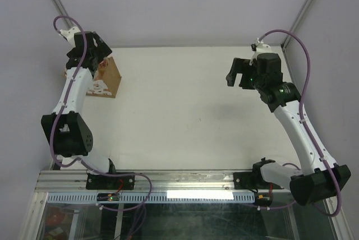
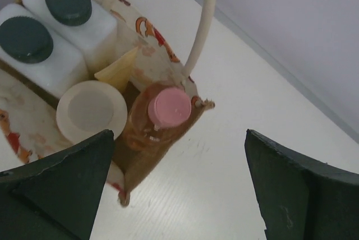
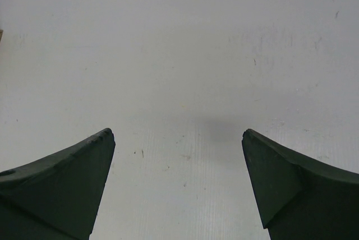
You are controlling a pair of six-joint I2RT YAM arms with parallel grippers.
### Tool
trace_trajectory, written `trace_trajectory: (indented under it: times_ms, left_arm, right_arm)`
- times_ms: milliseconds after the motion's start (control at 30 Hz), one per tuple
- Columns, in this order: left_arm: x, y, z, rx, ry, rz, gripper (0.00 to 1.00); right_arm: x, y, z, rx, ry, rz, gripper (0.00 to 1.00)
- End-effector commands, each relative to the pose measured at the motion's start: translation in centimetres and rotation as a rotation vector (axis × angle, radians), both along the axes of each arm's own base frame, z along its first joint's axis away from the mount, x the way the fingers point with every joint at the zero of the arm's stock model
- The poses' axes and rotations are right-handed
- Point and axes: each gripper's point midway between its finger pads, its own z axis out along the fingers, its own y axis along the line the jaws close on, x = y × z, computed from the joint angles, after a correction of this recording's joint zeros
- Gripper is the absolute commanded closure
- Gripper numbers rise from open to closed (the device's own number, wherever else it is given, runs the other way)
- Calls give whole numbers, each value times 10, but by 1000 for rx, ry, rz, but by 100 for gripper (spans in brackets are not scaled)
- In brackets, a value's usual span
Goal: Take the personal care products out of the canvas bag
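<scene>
The brown canvas bag (image 1: 109, 78) stands at the far left of the table, partly hidden by my left arm. In the left wrist view the bag (image 2: 168, 130) holds two white bottles with dark caps (image 2: 67, 1) (image 2: 25, 39), a cream bottle (image 2: 91, 111), an orange-pink bottle with a pink cap (image 2: 168, 108) and a tan flat tube (image 2: 119, 70). My left gripper (image 2: 179, 139) is open and empty, above the bag. My right gripper (image 3: 178, 136) is open and empty over bare table at the far right (image 1: 240, 73).
A pale looped handle (image 2: 203, 21) rises from the bag's rim beside the pink-capped bottle. Grey walls close the table at the back and sides. An aluminium rail (image 1: 168, 181) runs along the near edge by the arm bases.
</scene>
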Motion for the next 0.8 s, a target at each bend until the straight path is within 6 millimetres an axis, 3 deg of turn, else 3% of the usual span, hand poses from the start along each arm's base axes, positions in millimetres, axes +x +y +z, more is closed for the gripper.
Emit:
trace_trajectory:
  times_ms: [0,200,433,567,767]
  left_arm:
    - [52,15,41,-66,-193,34,1]
    - [104,38,43,-99,-249,56,1]
    - [146,55,43,-146,-312,76,4]
    - [160,53,41,-189,-335,63,17]
    - [172,29,38,-284,-342,-54,46]
  right_arm:
    - [15,8,12,42,-34,21,0]
    - [34,7,5,20,-17,4,0]
    - [57,7,7,14,-31,-19,0]
    - [68,6,13,12,-44,-27,0]
    - [75,8,16,21,-54,-26,0]
